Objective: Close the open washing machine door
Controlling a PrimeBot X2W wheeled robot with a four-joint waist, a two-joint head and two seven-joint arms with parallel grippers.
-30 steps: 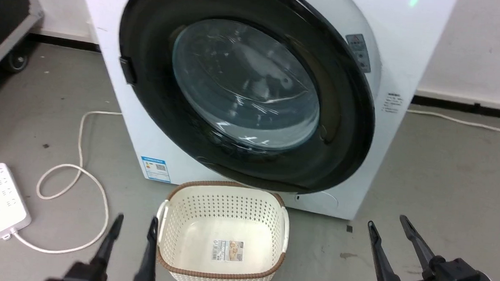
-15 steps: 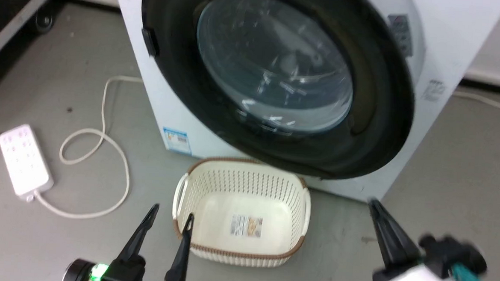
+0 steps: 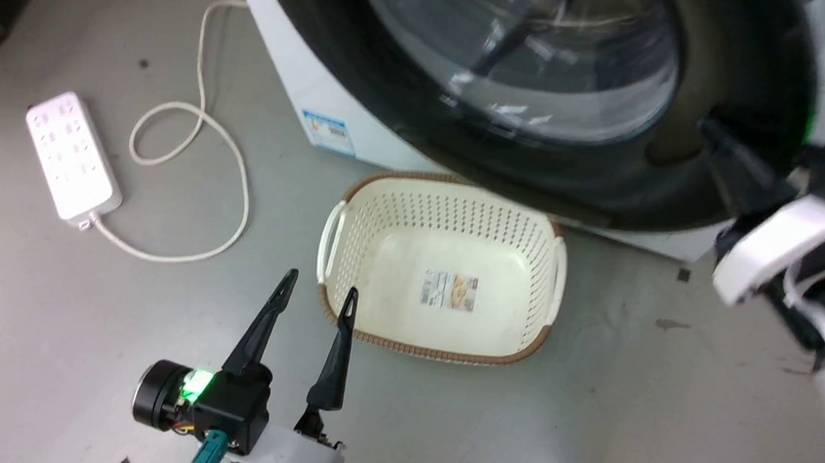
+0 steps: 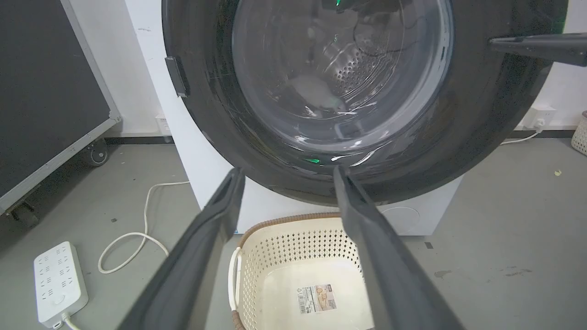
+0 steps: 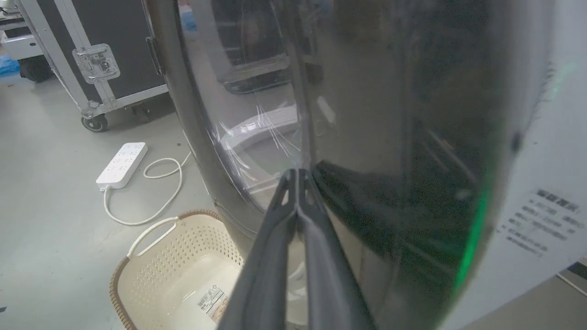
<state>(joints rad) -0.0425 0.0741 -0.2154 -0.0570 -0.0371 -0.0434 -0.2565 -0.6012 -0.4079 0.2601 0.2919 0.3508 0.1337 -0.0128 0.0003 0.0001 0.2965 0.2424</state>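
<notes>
The washing machine door (image 3: 570,183), a glossy black rim around a bulging glass window, stands close to the front of the white washing machine (image 3: 300,77); I cannot tell whether it is latched. My right gripper (image 3: 707,127) is shut with nothing in it, its tip on the right side of the rim. In the right wrist view the joined fingertips of the right gripper (image 5: 298,172) rest on the door (image 5: 367,114). My left gripper (image 3: 320,287) hangs open and holds nothing, up in front of the door. The left wrist view has the left gripper (image 4: 288,172) facing the door (image 4: 481,114).
A cream perforated basket (image 3: 449,205) sits on the grey floor right under the door. A white power strip (image 3: 70,157) and its looped cord (image 3: 239,180) lie to the left. A black flight case on wheels (image 4: 46,91) stands further left.
The head camera has tilted down and shifted. My right gripper went from open to shut, moving sideways to the door's right rim. My left gripper stayed open.
</notes>
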